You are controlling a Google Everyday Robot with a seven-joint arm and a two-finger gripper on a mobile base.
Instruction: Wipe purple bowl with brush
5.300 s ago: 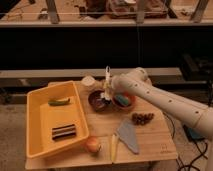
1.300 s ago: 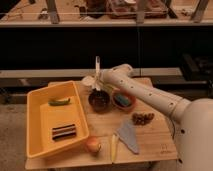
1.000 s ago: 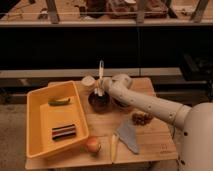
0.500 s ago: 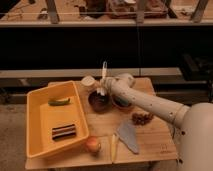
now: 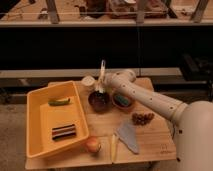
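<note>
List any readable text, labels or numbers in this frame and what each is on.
None readable. No print shows on the purple bowl, brush or yellow tray. The gripper sits just above the bowl's far rim, holding the brush upright; it carries no marking either.

Single camera, high front vantage, angled down at table (image 5: 155, 142); pincer (image 5: 100, 89) mid-frame, mid-distance.

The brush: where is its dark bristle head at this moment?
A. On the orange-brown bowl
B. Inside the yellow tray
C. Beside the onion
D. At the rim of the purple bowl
D: the pincer holds the brush nearly upright, with its dark head down at the back rim of the purple bowl.
</note>
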